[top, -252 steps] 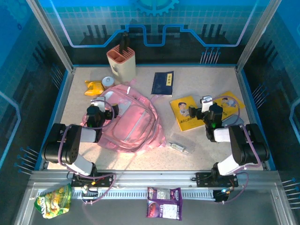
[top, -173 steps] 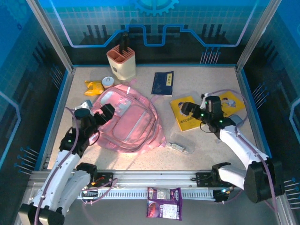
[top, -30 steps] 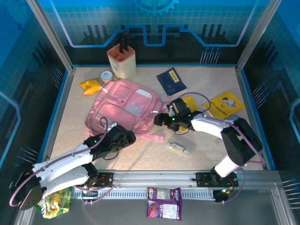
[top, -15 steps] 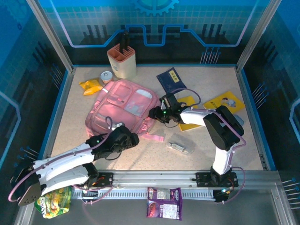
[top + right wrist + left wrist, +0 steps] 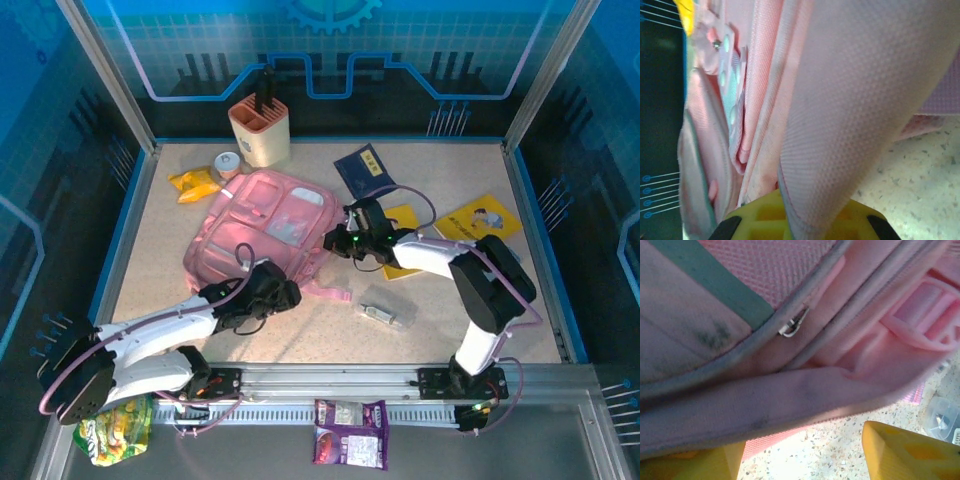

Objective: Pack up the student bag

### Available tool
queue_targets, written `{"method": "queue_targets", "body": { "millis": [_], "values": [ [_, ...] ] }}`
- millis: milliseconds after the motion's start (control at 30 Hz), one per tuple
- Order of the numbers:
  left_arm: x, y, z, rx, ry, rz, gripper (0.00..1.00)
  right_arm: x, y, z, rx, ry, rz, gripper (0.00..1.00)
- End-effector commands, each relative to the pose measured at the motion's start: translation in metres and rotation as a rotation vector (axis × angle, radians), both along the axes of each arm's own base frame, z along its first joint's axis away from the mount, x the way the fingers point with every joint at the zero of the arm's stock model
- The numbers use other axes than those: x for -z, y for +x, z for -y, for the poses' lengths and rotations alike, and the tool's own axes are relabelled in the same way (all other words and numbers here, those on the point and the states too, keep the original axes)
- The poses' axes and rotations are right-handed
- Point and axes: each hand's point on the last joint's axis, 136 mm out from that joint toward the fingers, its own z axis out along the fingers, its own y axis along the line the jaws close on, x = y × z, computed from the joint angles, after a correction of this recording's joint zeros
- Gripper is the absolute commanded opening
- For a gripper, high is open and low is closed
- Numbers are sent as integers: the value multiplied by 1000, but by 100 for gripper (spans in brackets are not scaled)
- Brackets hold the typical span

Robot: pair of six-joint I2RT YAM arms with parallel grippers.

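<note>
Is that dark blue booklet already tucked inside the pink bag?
No, the dark blue booklet lies flat on the table, outside the pink bag.

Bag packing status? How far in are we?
Nothing looks packed yet: the blue booklet, two yellow books and clear case lie outside the student bag. In hand: left gripper at its near edge, right gripper pinching fabric at its right side. To do: open it, load the items.
</note>
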Motion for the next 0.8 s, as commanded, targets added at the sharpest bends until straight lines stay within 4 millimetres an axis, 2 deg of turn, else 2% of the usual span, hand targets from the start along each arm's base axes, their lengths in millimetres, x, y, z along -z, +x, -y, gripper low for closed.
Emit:
{"method": "queue_targets", "body": {
  "millis": [0, 67, 133, 233, 333, 533, 667, 767],
  "values": [
    [-3, 17, -5, 42, 30, 69, 57, -45, -10, -1, -10, 47, 123, 0],
    [-9, 27, -8, 51, 46, 91, 51, -52, -24, -5, -21, 32, 140, 0],
    [-15, 39, -16, 42, 77, 104, 51, -48, -36, -2, 6, 12, 130, 0],
    [-27, 49, -22, 39, 84, 136, 51, -50, -36, 6, 108, 43, 130, 0],
    [-47, 51, -12, 94, 50, 180, 52, -59, -36, 0, 137, 78, 126, 0],
    [-64, 27, -7, 102, -6, 140, 54, -70, -35, 4, 269, 109, 125, 0],
    [-72, 9, 7, 123, -31, 154, 53, -71, -33, 0, 279, 122, 113, 0],
    [-72, -2, 25, 152, -39, 149, 52, -70, -33, -1, 282, 133, 103, 0]
  ]
}}
